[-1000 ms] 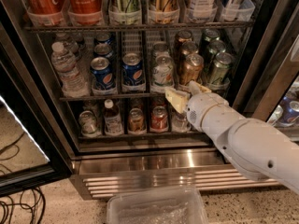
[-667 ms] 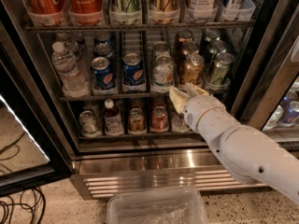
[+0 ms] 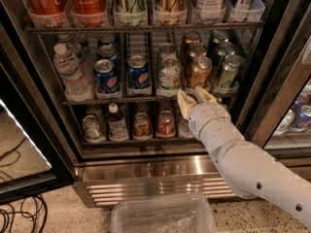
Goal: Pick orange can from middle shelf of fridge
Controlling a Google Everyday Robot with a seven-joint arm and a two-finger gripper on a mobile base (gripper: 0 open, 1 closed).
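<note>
Fingers (image 3: 185,106) just below orange can (image 3: 198,72)

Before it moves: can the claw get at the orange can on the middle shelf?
Probably yes: the orange can is frontmost in its row, and the open claw sits just below it, nothing between.

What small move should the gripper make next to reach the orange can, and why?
Probably lift slightly and push forward: the open gripper sits at the front edge of the middle shelf, just below the orange can, and is not yet around it.
</note>
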